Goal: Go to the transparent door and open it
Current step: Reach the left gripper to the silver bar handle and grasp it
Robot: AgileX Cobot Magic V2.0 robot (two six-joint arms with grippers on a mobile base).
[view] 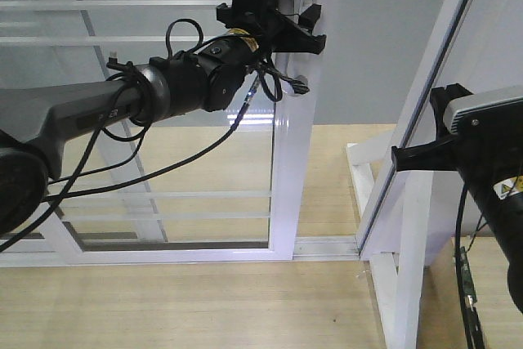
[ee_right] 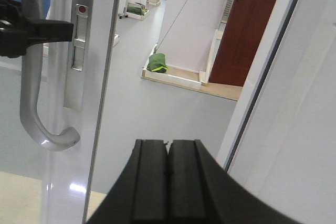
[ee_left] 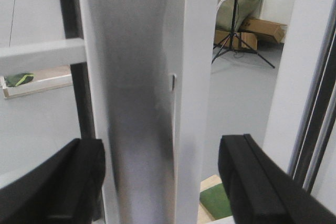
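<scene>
Ideally the left gripper (view: 313, 29), jaws wide astride the edge of the door (view: 290, 169) straight ahead, closes squarely on the handle (ee_right: 30, 87) before sliding it sideways; the right gripper (ee_right: 168, 182) hangs clear, pinched together, empty.

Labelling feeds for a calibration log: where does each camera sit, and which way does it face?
Front view: behind and above the arms, facing forward and down at the transparent door; left gripper at it, right gripper at the right edge.
Left wrist: looks along its open jaws straddling the door's white stile.
Right wrist: looks past its shut jaws at the handle.
Shared: front and right wrist both show the left gripper at the handle.
</scene>
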